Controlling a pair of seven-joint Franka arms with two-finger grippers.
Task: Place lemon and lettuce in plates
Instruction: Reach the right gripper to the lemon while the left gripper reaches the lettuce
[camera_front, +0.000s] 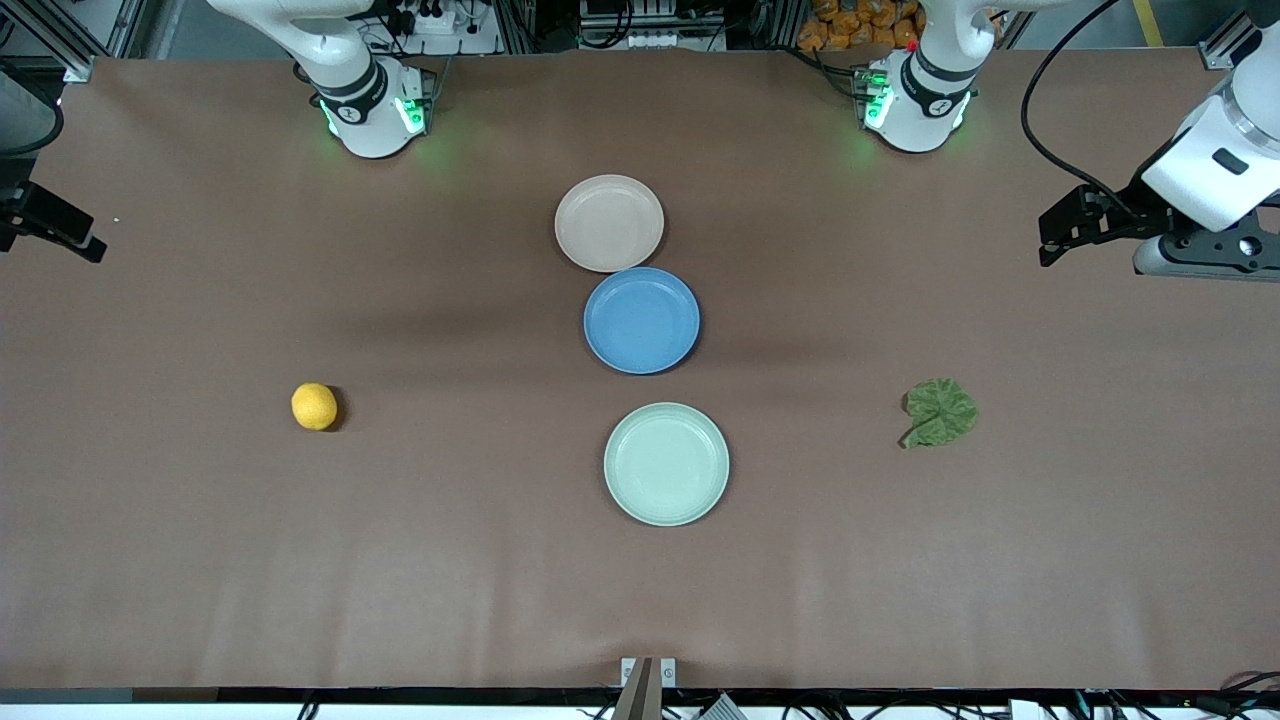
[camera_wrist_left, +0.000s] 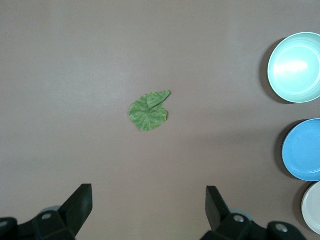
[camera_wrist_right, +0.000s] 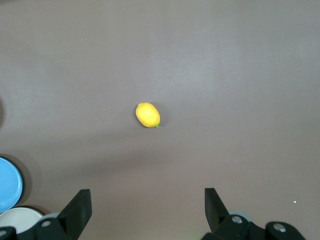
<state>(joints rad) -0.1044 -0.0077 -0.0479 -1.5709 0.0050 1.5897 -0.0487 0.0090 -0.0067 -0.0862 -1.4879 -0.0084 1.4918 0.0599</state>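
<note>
Three plates sit in a line down the middle of the front view: a beige-pink plate (camera_front: 609, 222) uppermost, a blue plate (camera_front: 641, 320) touching its lower edge, and a mint green plate (camera_front: 666, 463) lowest, apart from the blue one. None holds anything yet. Lying at middle-left of that frame, toward the right arm's end of the table, is the lemon (camera_front: 314, 406); the lettuce (camera_front: 940, 412) lies at middle-right, toward the left arm's end. Both are well apart from the plates. At the frame's right edge the left gripper (camera_front: 1062, 232) hangs high over bare table, and its wrist view shows the fingers (camera_wrist_left: 80, 205) spread wide with the leaf centred between them, far below. Only a dark piece of the right gripper (camera_front: 50, 225) shows at the left edge; its wrist view shows the jaws equally wide above the lemon. I'd guess the lemon is firm but liable to roll, so pinching across its narrower middle looks safest. Limp and light, the leaf probably wants a pinch near the stem or at a raised fold.
</note>
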